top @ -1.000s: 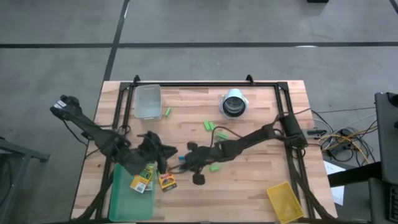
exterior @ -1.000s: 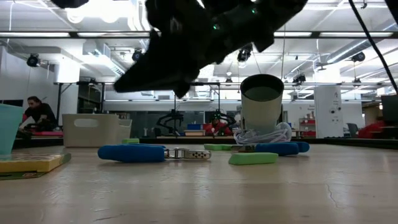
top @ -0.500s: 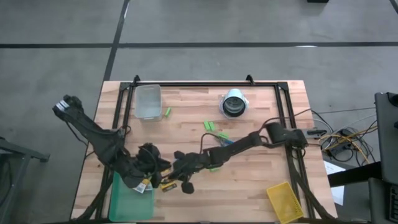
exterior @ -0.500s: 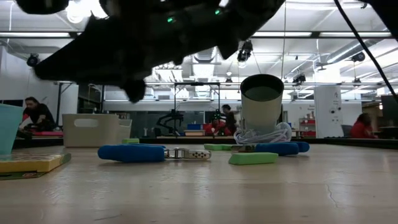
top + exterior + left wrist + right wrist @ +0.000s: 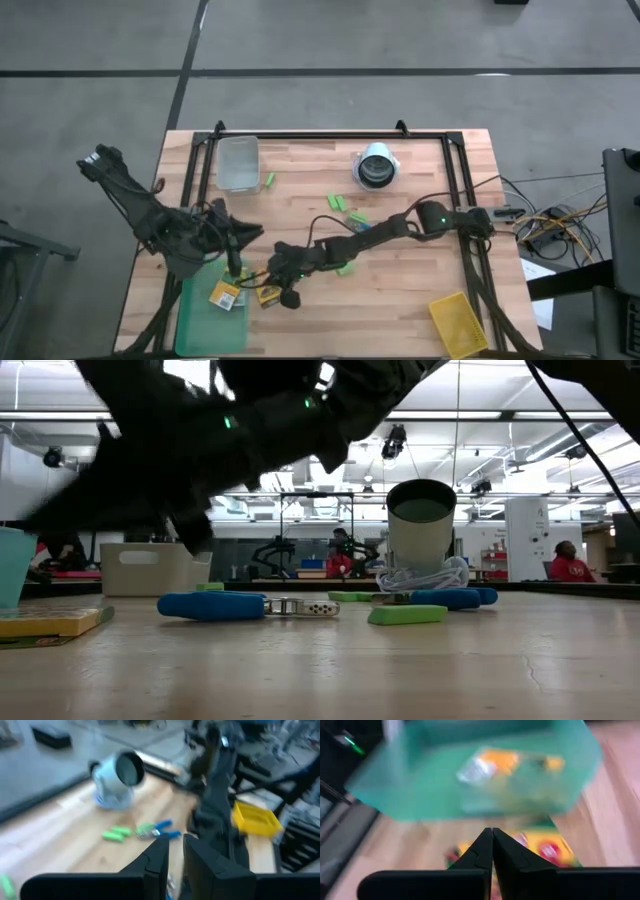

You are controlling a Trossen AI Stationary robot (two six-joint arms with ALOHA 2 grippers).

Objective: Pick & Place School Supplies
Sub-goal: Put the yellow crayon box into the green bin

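green tray (image 5: 198, 310), yellow bin (image 5: 458, 322)

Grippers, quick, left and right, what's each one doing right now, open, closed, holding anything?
Left gripper: nearly closed, a narrow gap between the fingers, nothing held.
Right gripper: shut, empty, just above a crayon box on the table.

Wood table (image 5: 420, 300): green tray (image 5: 195, 315), clear bin (image 5: 238, 163), yellow bin (image 5: 458, 322), pliers (image 5: 240, 605).
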